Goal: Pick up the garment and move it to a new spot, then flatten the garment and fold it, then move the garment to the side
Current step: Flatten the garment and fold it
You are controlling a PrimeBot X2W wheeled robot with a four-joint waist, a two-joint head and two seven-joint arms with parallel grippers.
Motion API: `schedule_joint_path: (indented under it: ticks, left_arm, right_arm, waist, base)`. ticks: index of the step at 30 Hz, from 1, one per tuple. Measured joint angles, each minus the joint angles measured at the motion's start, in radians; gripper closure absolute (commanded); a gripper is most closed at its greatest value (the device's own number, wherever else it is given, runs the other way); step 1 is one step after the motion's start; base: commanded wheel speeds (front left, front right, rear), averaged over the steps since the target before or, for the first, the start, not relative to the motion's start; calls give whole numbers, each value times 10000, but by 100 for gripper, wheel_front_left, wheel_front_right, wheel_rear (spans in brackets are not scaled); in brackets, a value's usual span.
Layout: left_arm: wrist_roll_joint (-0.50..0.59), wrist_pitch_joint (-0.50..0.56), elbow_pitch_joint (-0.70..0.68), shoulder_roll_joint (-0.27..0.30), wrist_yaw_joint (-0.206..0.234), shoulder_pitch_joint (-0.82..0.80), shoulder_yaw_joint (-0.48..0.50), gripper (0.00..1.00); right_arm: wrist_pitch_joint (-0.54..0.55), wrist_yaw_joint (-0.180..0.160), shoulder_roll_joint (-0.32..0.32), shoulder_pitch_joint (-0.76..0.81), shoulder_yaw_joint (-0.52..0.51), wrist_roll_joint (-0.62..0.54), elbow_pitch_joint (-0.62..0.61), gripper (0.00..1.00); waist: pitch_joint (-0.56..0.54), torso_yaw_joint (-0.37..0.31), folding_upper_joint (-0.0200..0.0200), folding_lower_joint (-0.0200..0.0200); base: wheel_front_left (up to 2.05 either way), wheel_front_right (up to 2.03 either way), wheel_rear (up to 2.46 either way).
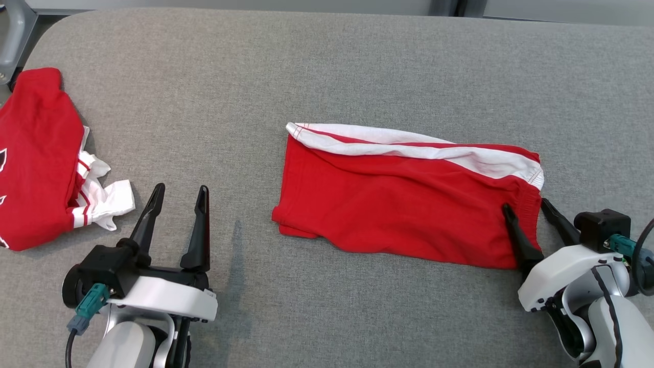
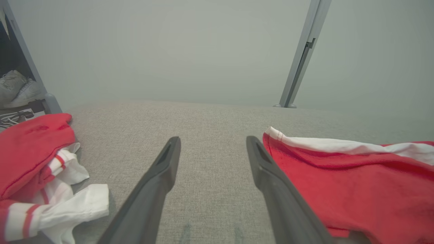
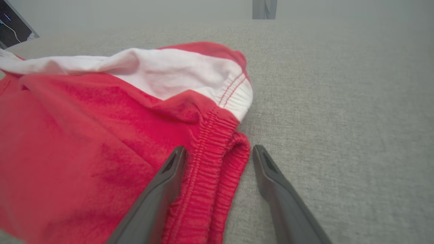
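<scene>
One red garment [image 1: 403,204] lies folded flat, white band showing.

Nothing in these views can be read: no words, labels, brand marks, numbers or signs. The red shirt [image 1: 36,153] at the left edge of the head view has scraps of a white and dark print where the picture cuts it off. Too little of the print shows to make out any letter or figure.
</scene>
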Motion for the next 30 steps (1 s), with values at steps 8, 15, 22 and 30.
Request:
schedule_joint_path:
  ticks: [8, 15, 22, 30]
  left_arm:
    - [2, -79, 142, -67, -40, -180, 6, 0]
    - [29, -94, 150, -69, -71, -235, 59, 0]
    - [10, -109, 155, -117, -77, -217, 94, 0]
    - [10, -121, 161, -138, -67, -179, 88, 0]
  right_arm:
    - [610, 0, -13, 161, 84, 395, -150, 32]
    - [882, 21, -96, 96, 259, 744, -314, 100]
    - [1093, 35, -692, 217, -222, 859, -384, 100]
    - [1526, 8, -1112, 313, -347, 1220, -656, 100]
  waist:
    - [104, -55, 0, 0]
    - [167, -163, 0, -1]
    - [77, -338, 0, 0]
    - [-25, -446, 0, 0]
  base:
    - [0, 0, 0]
    - [0, 0, 0]
    - [0, 0, 0]
    - [0, 0, 0]
